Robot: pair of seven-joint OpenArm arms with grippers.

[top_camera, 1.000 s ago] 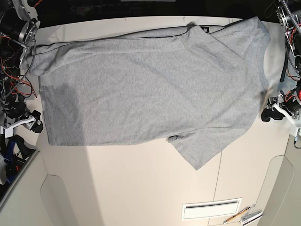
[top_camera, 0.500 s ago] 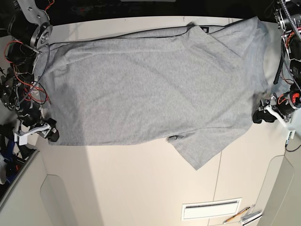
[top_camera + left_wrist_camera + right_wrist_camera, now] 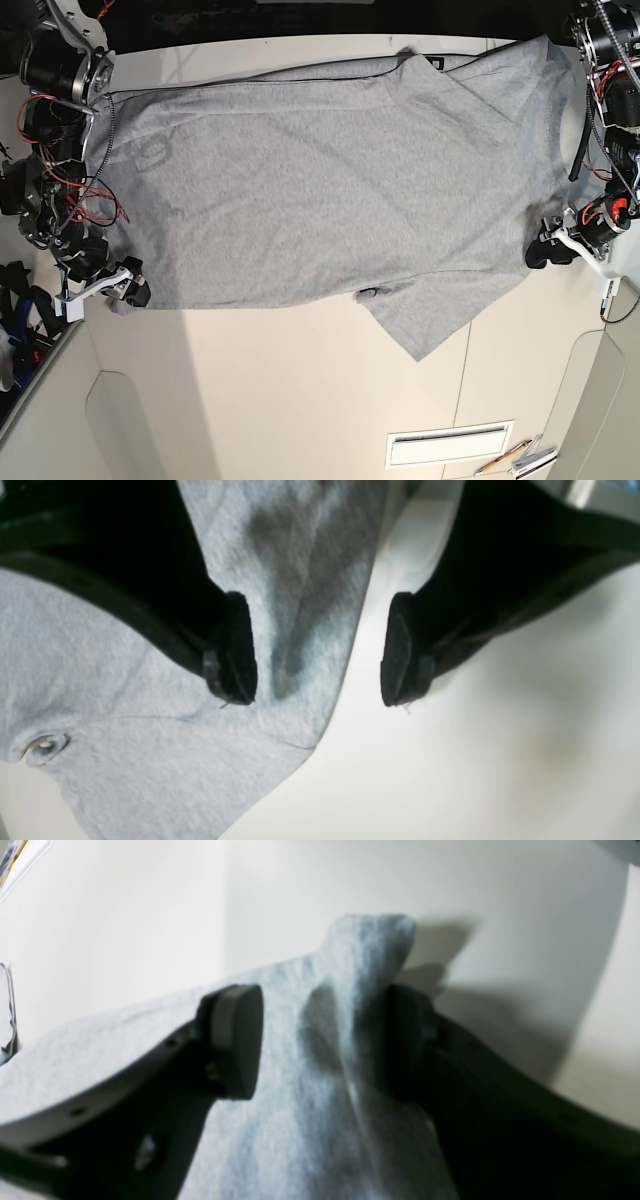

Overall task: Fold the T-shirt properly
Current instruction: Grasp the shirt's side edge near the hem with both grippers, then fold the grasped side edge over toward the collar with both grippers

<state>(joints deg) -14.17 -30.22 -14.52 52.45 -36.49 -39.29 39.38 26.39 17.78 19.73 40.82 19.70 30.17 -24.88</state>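
Note:
The grey T-shirt (image 3: 330, 190) lies spread flat on the white table (image 3: 280, 380), with one sleeve pointing toward the front. My left gripper (image 3: 545, 252) stands open at the shirt's right edge. In the left wrist view the left gripper (image 3: 320, 650) straddles that edge of the T-shirt (image 3: 100, 780), one finger over cloth and one over bare table. My right gripper (image 3: 128, 290) is at the shirt's lower-left corner. In the right wrist view the right gripper (image 3: 322, 1040) is open, with a raised fold of the T-shirt (image 3: 320, 1120) between its pads, against the right one.
A white slotted panel (image 3: 450, 443) and some pens (image 3: 520, 457) lie near the table's front right. Red and black cables (image 3: 60, 180) hang along the arm on the left. The table's dark far edge runs just behind the shirt.
Both arms have moved inward onto the shirt. The right gripper went right and toward the front to the lower-left corner; the left gripper slid left to the right edge. Jaws stayed wide.

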